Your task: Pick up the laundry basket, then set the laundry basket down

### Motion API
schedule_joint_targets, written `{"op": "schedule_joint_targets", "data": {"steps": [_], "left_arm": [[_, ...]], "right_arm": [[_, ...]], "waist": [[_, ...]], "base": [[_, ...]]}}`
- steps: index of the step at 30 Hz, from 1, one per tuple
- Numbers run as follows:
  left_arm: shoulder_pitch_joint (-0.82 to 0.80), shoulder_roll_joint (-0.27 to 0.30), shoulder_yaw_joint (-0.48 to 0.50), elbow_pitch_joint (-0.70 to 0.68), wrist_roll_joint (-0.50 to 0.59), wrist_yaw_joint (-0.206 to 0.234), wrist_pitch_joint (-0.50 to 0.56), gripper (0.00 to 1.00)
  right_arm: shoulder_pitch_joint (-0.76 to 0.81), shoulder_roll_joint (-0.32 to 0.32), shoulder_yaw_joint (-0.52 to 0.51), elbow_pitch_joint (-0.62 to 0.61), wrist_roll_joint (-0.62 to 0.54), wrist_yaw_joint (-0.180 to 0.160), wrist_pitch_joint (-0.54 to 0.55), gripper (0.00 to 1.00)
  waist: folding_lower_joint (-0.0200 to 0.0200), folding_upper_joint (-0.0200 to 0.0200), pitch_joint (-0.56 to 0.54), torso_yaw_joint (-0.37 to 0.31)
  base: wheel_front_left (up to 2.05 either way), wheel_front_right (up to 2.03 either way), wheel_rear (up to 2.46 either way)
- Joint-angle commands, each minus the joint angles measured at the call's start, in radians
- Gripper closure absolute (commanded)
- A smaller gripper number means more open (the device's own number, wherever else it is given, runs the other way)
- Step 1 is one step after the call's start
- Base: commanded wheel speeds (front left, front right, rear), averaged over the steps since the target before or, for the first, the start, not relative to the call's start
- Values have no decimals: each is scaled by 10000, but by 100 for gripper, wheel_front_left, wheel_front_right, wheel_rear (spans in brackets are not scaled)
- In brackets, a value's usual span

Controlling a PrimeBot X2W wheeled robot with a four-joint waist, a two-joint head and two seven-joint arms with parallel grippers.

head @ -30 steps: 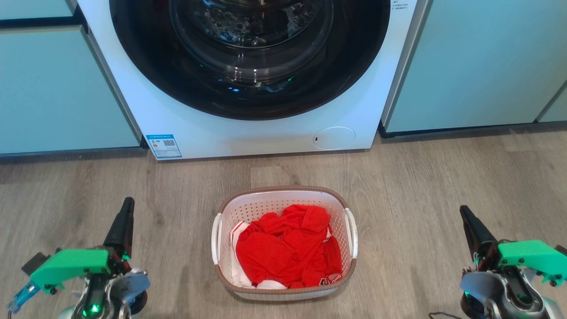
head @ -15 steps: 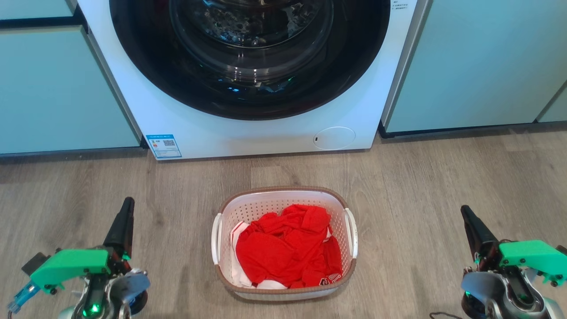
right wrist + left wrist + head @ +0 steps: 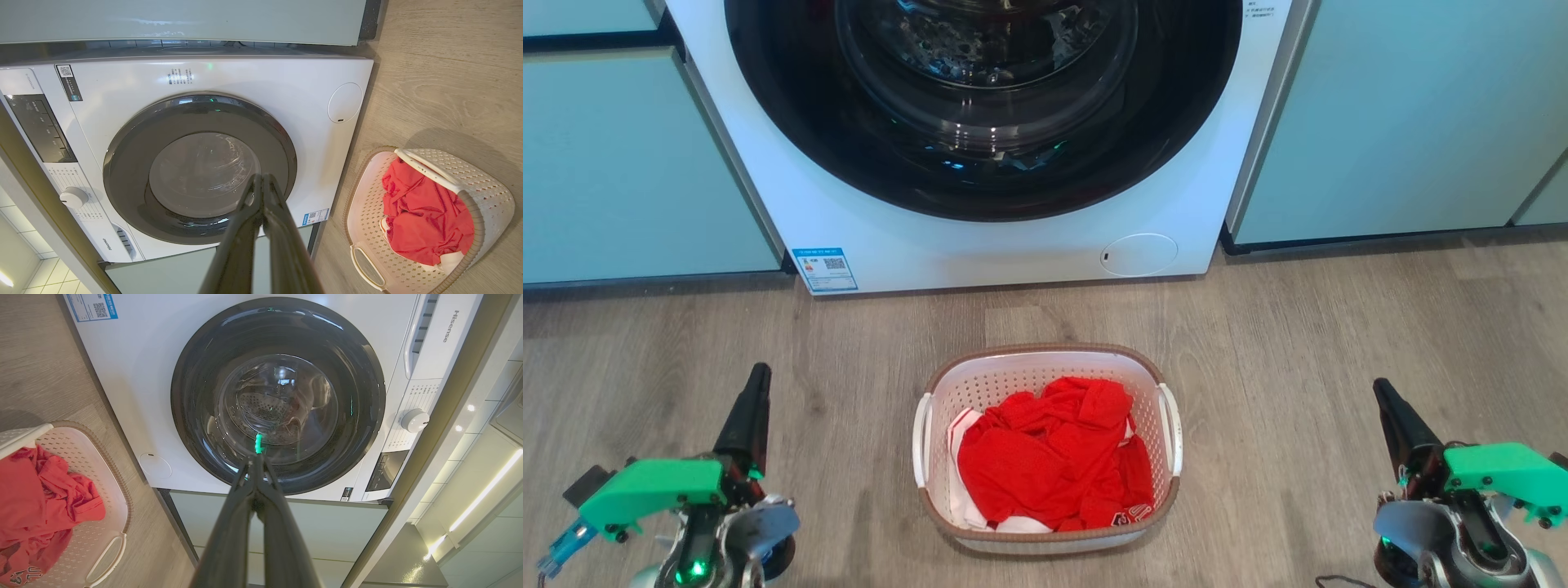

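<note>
My left gripper (image 3: 758,377) sits well off to the left of the laundry basket (image 3: 1045,351). Its two dark fingers are pressed tight together with nothing between them, and the left wrist view shows the tips meeting. My right gripper (image 3: 1382,394) sits well off to the right of the basket, also drawn tight and empty.

The basket stands upright on the wood-look floor (image 3: 1298,327) between my two grippers and touches neither. Its white handles, the left handle (image 3: 920,441) and the right handle (image 3: 1174,429), face my grippers. Inside lies a crumpled red garment (image 3: 1054,457) that covers most of the bottom. White cloth (image 3: 960,426) shows at its left edge and along the near wall. The perforated far wall stands bare above the heap.

Beyond the basket is a strip of floor, then the white washing machine (image 3: 980,253) straight behind it, its round dark door (image 3: 980,171) shut. Through the glass I see the metal drum, but I cannot tell what lies in it. Pale green cabinets stand behind the basket, the left cabinet (image 3: 613,163) on one side of the machine and the right cabinet (image 3: 1405,114) on the other.
</note>
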Motion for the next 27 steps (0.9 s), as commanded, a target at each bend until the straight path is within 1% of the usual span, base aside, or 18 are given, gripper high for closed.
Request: {"op": "schedule_joint_targets", "data": {"steps": [1,27], "left_arm": [[-508,50,334,-290,43,-69,44,100],[-511,28,367,-289,70,-69,70,100]], "right_arm": [[-477,-80,178,-368,-19,27,82,100],[-481,-53,139,-366,-52,27,114,100]], "waist": [[0,0,0,0],[0,0,0,0]], "base": [[0,0,0],[0,0,0]]}}
